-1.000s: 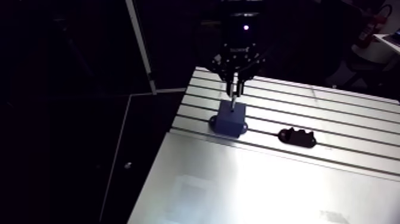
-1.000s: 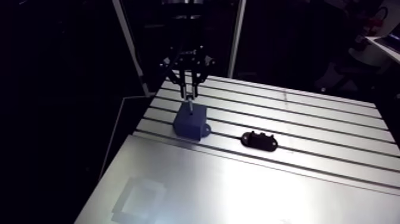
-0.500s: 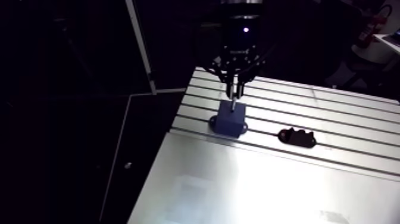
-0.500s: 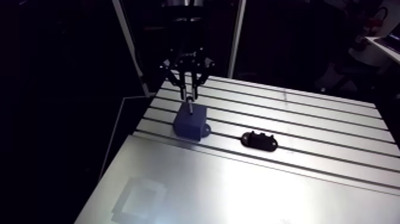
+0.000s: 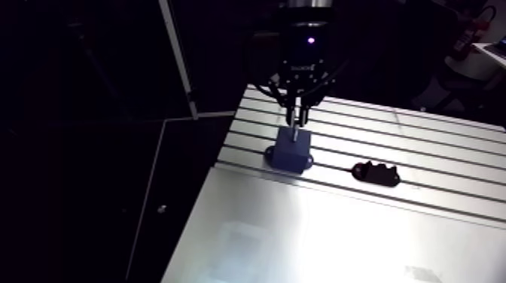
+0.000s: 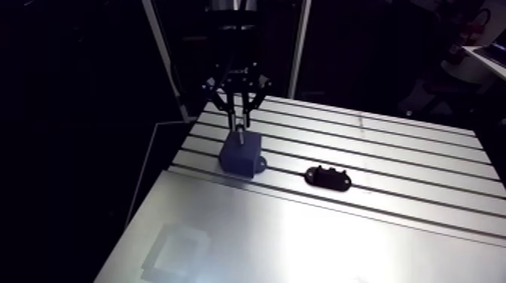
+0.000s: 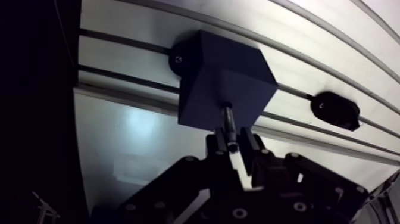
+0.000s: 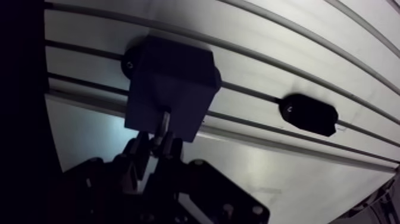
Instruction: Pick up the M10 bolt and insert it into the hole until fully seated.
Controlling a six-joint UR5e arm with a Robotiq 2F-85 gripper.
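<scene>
Dark-blue block (image 7: 223, 80) on slotted tabletop (image 7: 131, 53). M10 bolt (image 7: 227, 116) upright, tip at block's top face, clenched between gripper (image 7: 234, 143) fingers (image 7: 220, 142). Black fixture (image 7: 336, 110) at 3 o'clock, apart.

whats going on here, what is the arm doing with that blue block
A robot arm's end effector is shut on a bolt and holds it upright over a dark blue block that sits on the slotted table. The bolt's lower end meets the block's top face with much of its shaft showing, so it is not yet fully seated. A small black part lies on the table beside the block, untouched.
</scene>
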